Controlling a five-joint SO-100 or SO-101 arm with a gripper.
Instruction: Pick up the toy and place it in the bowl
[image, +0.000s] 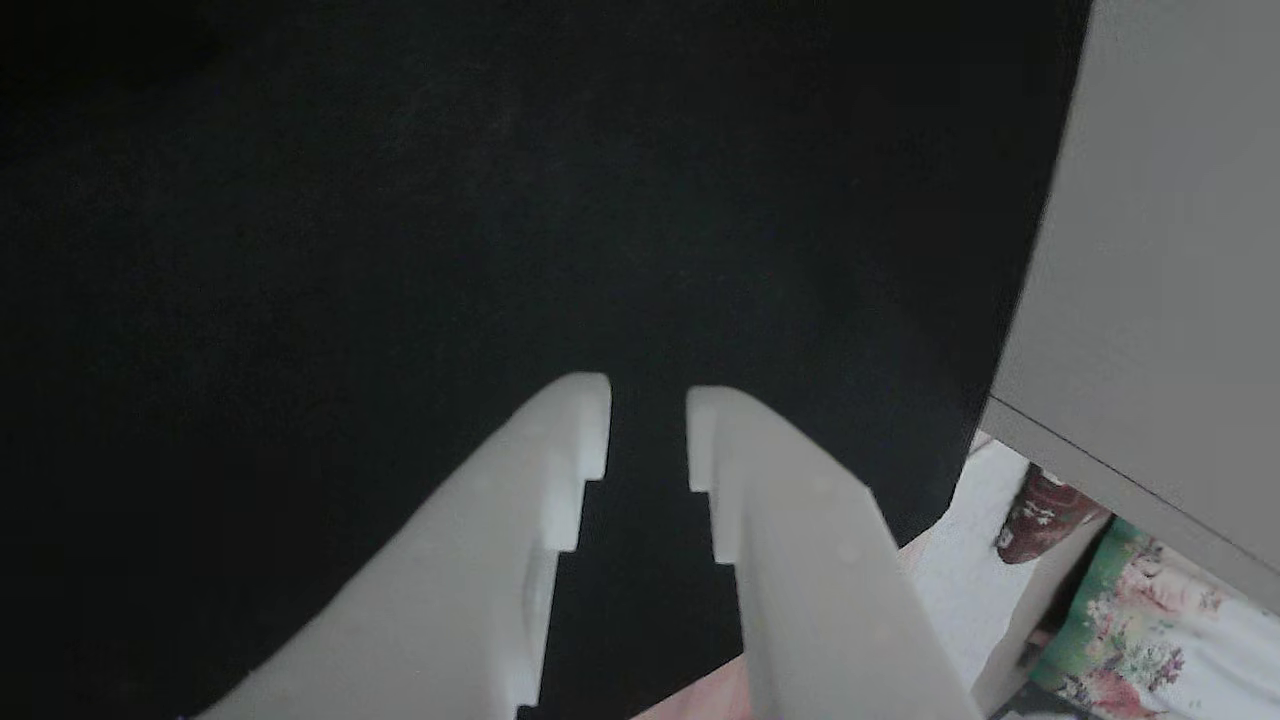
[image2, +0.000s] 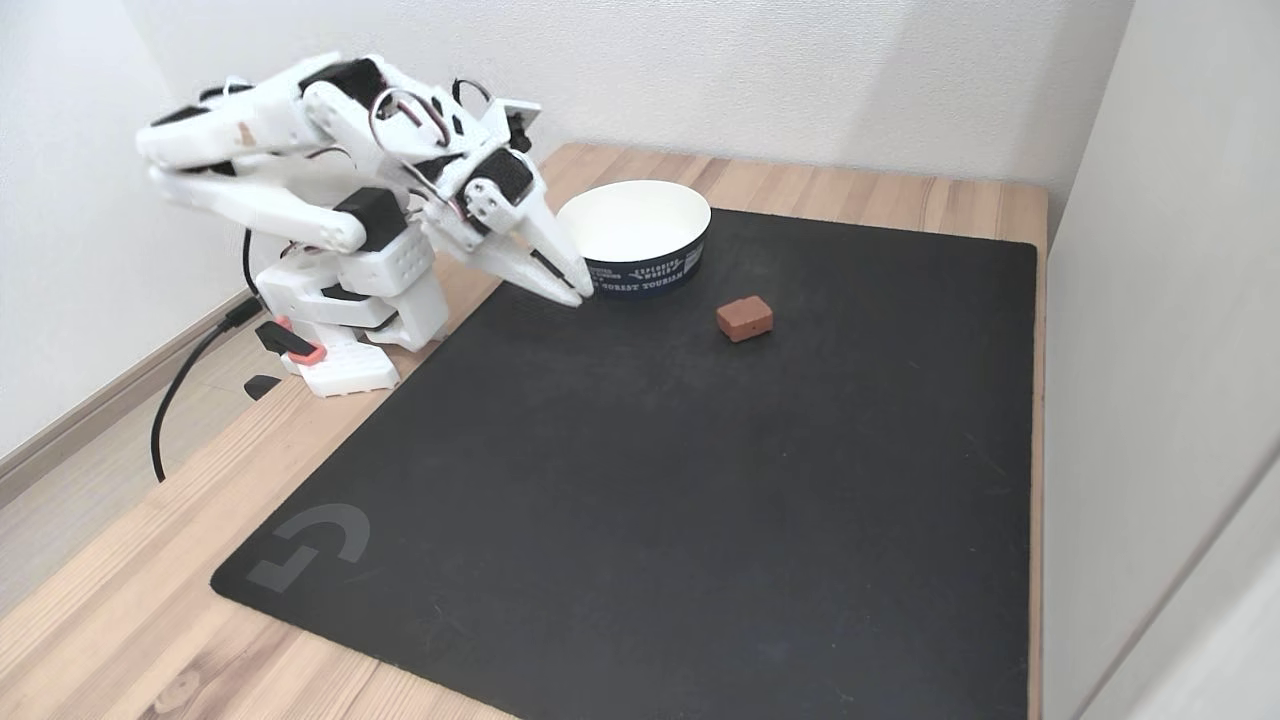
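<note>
Bowl (image2: 634, 222) — white inside, dark blue band outside with pale lettering; "FOREST TOURISM" reads on the lower line, the line above it is too small to make out for certain. It stands at the far edge of the black mat (image2: 700, 480), its left side partly covered by the claw in the fixed view.

Mat — a pale grey logo mark (image2: 310, 545) is printed in its near-left corner; no words are legible. It lies on the wooden table (image2: 110, 600); the near-right part of the mat is cut off by the frame.

Toy (image2: 744, 317) — a small dark-red block, resting on the mat just to the right of the bowl in the fixed view, apart from it and apart from the claw. Its surface pattern cannot be resolved.

Claw (image2: 577, 293) — white, pointing down toward the mat just left of the bowl's front. In the other view the claw (image: 648, 420) shows a narrow gap between its two fingers, with only black mat in it: slightly parted, holding nothing.

Arm (image2: 330, 180) — white printed body with black motors and looped wires, folded low over its base; a black cable (image2: 185, 385) runs off the table's left edge.

Other view, lower right — blurred floral cloth (image: 1130, 630) and a dark-red patterned object (image: 1040, 515), not identifiable.
</note>
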